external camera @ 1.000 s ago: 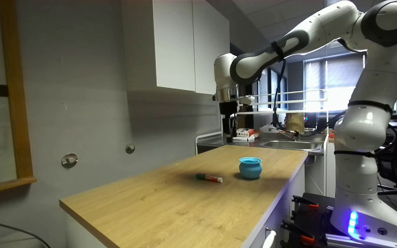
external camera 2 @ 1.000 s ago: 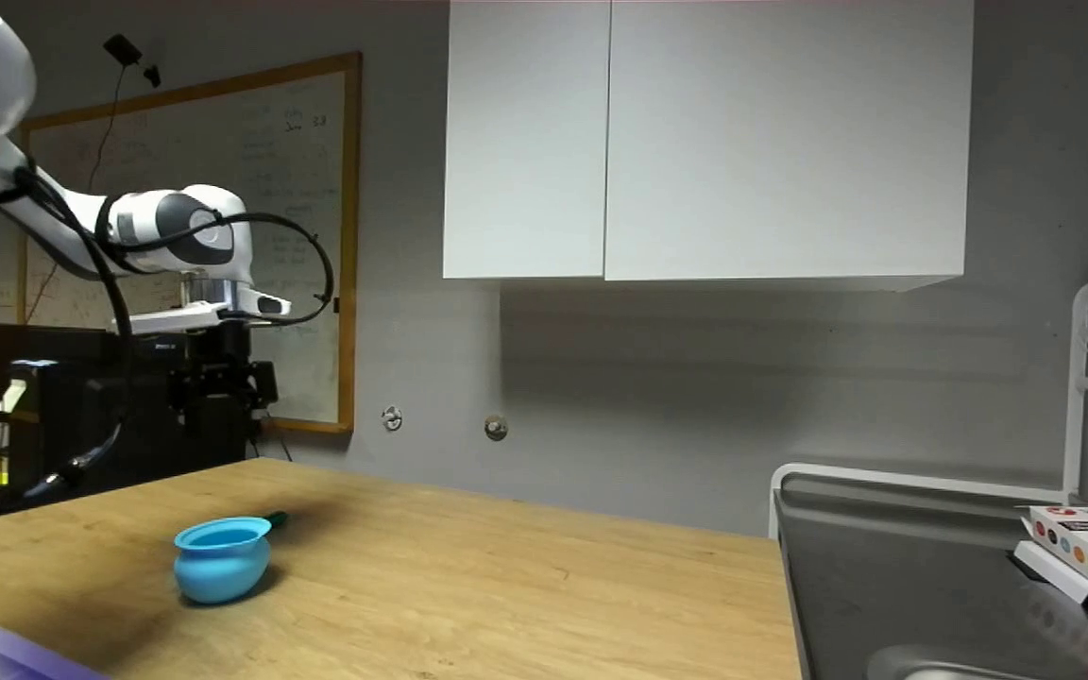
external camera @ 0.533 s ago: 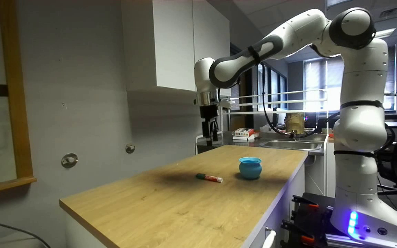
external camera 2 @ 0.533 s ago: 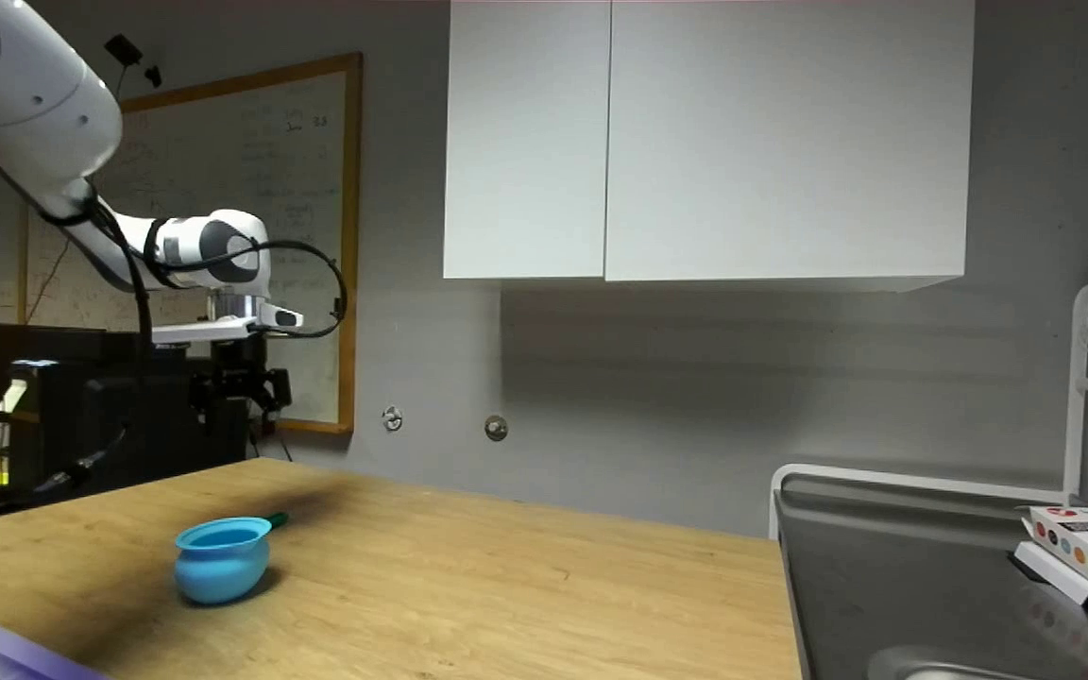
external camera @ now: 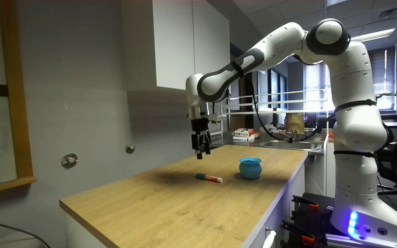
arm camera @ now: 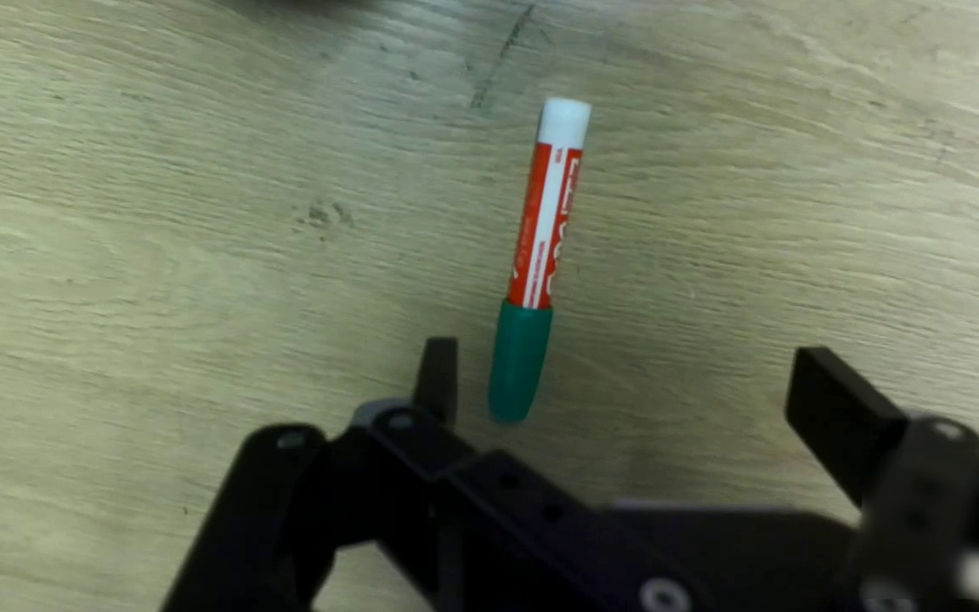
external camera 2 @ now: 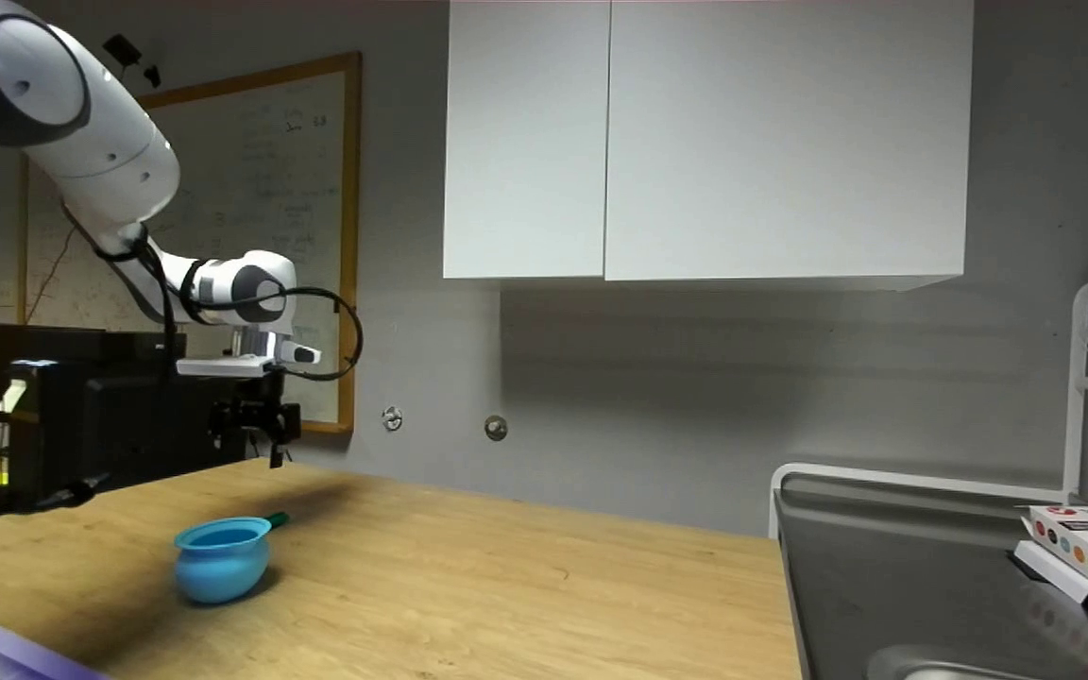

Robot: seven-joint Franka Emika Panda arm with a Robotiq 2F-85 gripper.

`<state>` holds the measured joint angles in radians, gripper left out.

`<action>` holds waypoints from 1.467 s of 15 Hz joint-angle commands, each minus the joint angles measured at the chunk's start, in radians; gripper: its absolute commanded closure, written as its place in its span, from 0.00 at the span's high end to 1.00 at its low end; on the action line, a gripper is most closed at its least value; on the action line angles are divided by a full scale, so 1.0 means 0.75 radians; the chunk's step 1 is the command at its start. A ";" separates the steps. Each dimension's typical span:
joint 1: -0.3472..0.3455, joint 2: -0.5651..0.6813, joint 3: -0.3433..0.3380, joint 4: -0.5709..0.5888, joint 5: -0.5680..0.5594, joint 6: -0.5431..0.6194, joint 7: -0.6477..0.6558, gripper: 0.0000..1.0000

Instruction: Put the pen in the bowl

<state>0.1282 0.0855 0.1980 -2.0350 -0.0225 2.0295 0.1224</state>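
The pen is a short red and white marker with a green cap. It lies on the wooden counter in an exterior view (external camera: 209, 178) and in the wrist view (arm camera: 545, 225). Elsewhere only its green cap (external camera 2: 278, 519) shows behind the bowl. The small round blue bowl stands upright beside the pen in both exterior views (external camera: 250, 168) (external camera 2: 223, 564). My gripper (external camera: 203, 154) hangs above the counter near the pen, pointing down, touching neither. In the wrist view my gripper (arm camera: 625, 365) is open and empty. The green cap end lies between the finger lines, closer to the left finger.
The wooden counter (external camera: 171, 206) ends at a wall on its far side. White cabinets (external camera 2: 695, 142) hang above. A metal sink (external camera: 289, 144), a white rack (external camera 2: 1078, 387) and a red and white box (external camera 2: 1087, 548) are at the counter's end. A dark blur tops the wrist view.
My arm has swung across and lowered, so the gripper is closer to the counter and the pen. The pen and the bowl have not moved.
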 commanded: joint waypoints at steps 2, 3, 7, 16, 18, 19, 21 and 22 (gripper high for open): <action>0.040 0.084 -0.019 0.029 -0.016 0.011 0.082 1.00; 0.044 0.093 -0.020 0.029 -0.017 0.010 0.090 1.00; 0.045 0.120 -0.037 0.027 -0.037 0.013 0.104 1.00; 0.023 0.217 -0.113 0.038 -0.036 0.037 0.085 1.00; 0.025 0.237 -0.123 0.045 -0.040 0.038 0.090 1.00; 0.027 0.247 -0.127 0.048 -0.043 0.036 0.094 1.00; 0.031 0.269 -0.131 0.057 -0.049 0.031 0.100 1.00; 0.032 0.280 -0.133 0.062 -0.053 0.030 0.102 1.00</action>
<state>0.1424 0.2555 0.1078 -2.0224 -0.0425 2.0592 0.1749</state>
